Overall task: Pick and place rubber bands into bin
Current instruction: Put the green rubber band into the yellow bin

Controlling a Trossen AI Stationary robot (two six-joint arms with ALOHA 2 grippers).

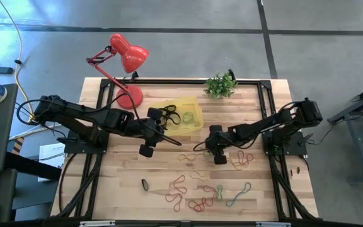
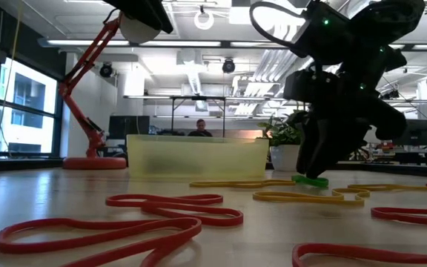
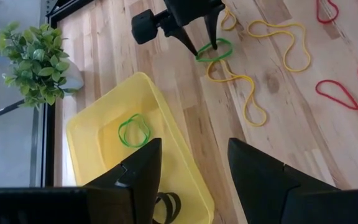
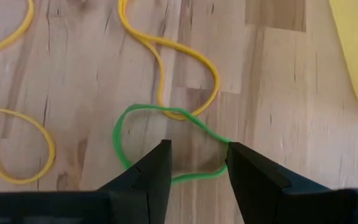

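**Rubber bands: right gripper positioned at a green band**

Rubber bands (image 1: 197,195) are being shown scattered across the near half of the wooden surface (image 1: 118,189), in red, yellow and green, with one small black band (image 1: 145,185) lying apart toward the left. In the low view, red bands (image 2: 124,219) are lying flat in the foreground and yellow bands (image 2: 302,196) farther back.

The bin (image 1: 191,110) is standing at the far centre of the surface, just beside the base of the red desk lamp (image 1: 123,60) and near the small potted plant (image 1: 220,85). One green band (image 3: 133,130) is lying inside the bin, and black bands (image 1: 169,115) are seen at its left end, under the left gripper.

The right gripper (image 4: 196,163) is being held low over the surface, right of the bin, with its fingers parted. A green rubber band (image 4: 166,143) is lying flat on the wood at its fingertips, part of the loop sitting between them; the band is not being gripped. A yellow band (image 4: 179,53) is touching this green band.

The left gripper (image 3: 191,165) is being held over the left end of the bin with its fingers spread and nothing between them.

A person (image 2: 200,127) is visible in the room beyond the bin.
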